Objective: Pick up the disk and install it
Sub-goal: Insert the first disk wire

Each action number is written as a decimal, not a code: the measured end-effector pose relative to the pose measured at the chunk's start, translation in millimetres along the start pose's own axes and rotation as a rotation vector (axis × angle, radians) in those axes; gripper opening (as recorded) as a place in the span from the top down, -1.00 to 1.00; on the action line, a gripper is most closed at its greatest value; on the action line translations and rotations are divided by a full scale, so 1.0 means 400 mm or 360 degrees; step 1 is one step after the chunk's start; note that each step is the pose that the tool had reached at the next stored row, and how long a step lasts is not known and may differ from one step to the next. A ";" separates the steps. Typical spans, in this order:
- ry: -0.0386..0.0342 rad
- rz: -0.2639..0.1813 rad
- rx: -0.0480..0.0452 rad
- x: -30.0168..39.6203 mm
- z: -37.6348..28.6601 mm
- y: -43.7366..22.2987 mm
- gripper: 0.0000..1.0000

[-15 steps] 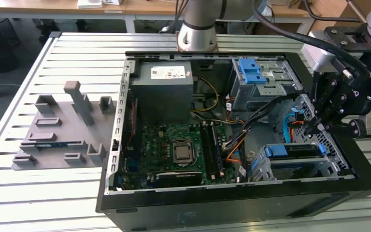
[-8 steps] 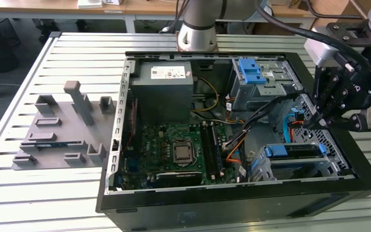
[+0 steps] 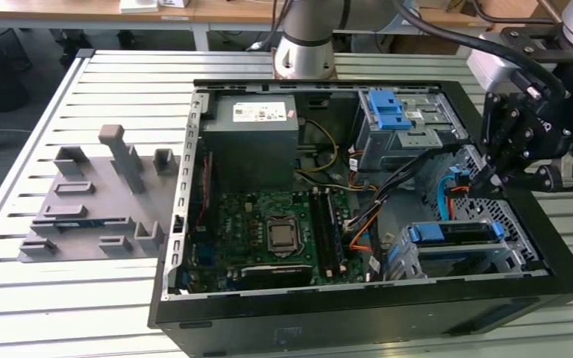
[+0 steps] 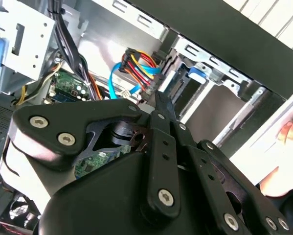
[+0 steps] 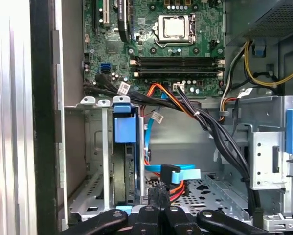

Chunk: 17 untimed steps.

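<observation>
- The disk (image 3: 456,233) sits in the lower drive bay (image 3: 510,257) of the open computer case (image 3: 366,321), near the corner at the exterior view's lower right. Its blue carrier faces up.
- In the first wrist view the disk (image 5: 125,147) stands edge-on between the bay's metal walls, blue tab at the end.
- The gripper (image 3: 495,179) hangs above the case, just beside the disk's bay and apart from the disk. Its 2 fingers are pressed together with nothing seen between them.
- In the first wrist view the gripper's tips (image 5: 159,188) are just beside a blue data cable (image 5: 178,172) with an angled plug, with orange wires close under it.
- A thick bundle of black cables (image 5: 210,127) crosses from the motherboard (image 5: 175,44) past the bay.
- In the second wrist view the gripper's tip (image 4: 161,100) points toward red, orange and yellow wires (image 4: 139,63).
- A blue-latched drive cage (image 3: 406,119) and the grey power supply (image 3: 251,138) stand further back.
- A grey fixture (image 3: 92,198) lies on the slatted table (image 3: 87,298), well apart from the case.
</observation>
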<state>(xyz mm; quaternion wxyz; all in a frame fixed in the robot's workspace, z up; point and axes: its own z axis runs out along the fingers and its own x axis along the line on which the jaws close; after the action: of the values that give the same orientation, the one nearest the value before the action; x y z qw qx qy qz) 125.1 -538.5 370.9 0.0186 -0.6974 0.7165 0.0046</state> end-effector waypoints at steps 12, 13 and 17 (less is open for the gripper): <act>0.0031 -0.0001 0.0000 -0.008 0.000 -0.001 0.77; 0.0050 -0.0001 0.0000 -0.010 0.001 -0.001 0.66; 0.0077 -0.0002 0.0000 -0.015 0.003 -0.002 0.53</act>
<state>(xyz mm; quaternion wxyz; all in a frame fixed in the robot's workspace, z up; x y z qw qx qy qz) 126.1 -532.6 369.7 0.0011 -0.6976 0.7164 -0.0122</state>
